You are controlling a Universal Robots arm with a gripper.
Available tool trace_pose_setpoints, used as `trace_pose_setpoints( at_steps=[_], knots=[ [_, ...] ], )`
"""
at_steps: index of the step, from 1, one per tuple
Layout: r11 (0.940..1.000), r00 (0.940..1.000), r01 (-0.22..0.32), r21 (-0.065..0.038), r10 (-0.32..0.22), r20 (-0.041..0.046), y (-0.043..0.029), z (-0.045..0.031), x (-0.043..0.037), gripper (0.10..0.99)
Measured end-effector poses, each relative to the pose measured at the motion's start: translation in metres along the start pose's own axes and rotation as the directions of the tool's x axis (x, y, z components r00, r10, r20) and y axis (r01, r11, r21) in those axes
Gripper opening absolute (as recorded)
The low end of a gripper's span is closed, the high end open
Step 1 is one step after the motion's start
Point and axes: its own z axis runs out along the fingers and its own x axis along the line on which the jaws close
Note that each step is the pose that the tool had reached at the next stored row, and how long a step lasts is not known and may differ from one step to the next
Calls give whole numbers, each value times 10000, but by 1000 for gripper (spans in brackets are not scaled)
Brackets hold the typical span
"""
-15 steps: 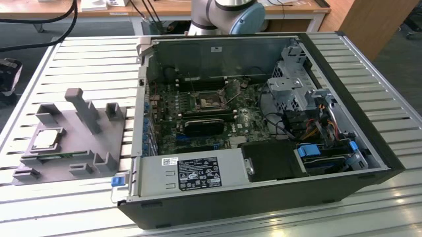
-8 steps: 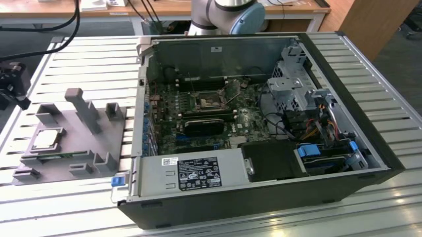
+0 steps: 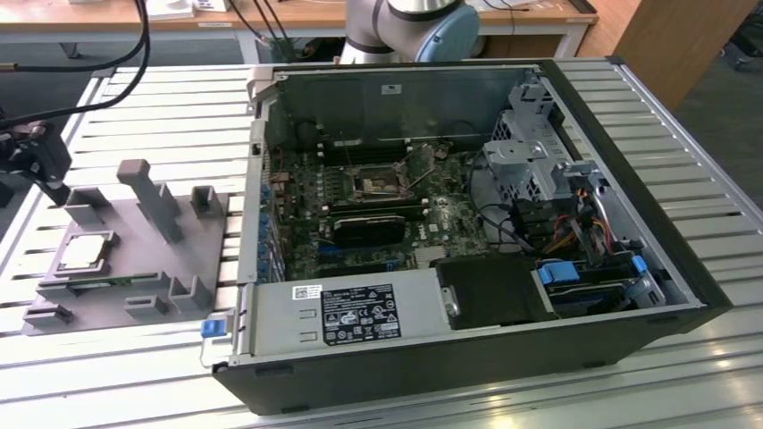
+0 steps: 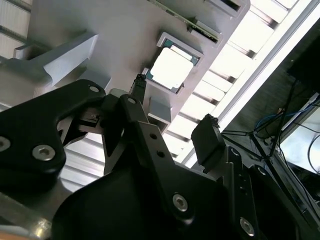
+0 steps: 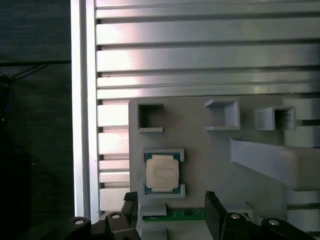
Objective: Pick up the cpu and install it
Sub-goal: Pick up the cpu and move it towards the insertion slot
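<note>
on the slatted metal table (image 3: 167, 98), toward the exterior view's left: one grey moulded fixture (image 3: 155, 257) with upright posts and several square pockets. item not held: the cpu (image 3: 86, 253), silvery top plate facing up, lying flat in a shallow recess of that fixture between two small lips (seen in both wrist views, (image 4: 170, 70) and (image 5: 162, 173)). a thin green board edge (image 5: 185, 215) lay in a slot just beside the recess. one black gripper (image 3: 50, 183) hung over the fixture's outer side, near the cpu but not touching it; its fingers (image 5: 212, 202) stood well apart with nothing between them, one to either side of the recess as the first wrist view showed it. in the second wrist view the gripper (image 4: 172, 107) likewise gaped above the chip. to the exterior view's right of the fixture: one open computer case (image 3: 667, 268) lying on its side, its motherboard exposed, with a square socket (image 3: 379, 183) near the middle and a long black card (image 3: 375, 225) just below it. the socket was well apart from the cpu.
</note>
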Motion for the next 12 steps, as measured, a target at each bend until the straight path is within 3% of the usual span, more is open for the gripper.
trace_pose_setpoints(
  at_steps=[6,12],
  knots=[
    [10000,10000,3,-1,-3,-3,-6,105,-1,647],
    [10000,10000,4,0,-4,-4,-9,147,-1,647]
  ],
)
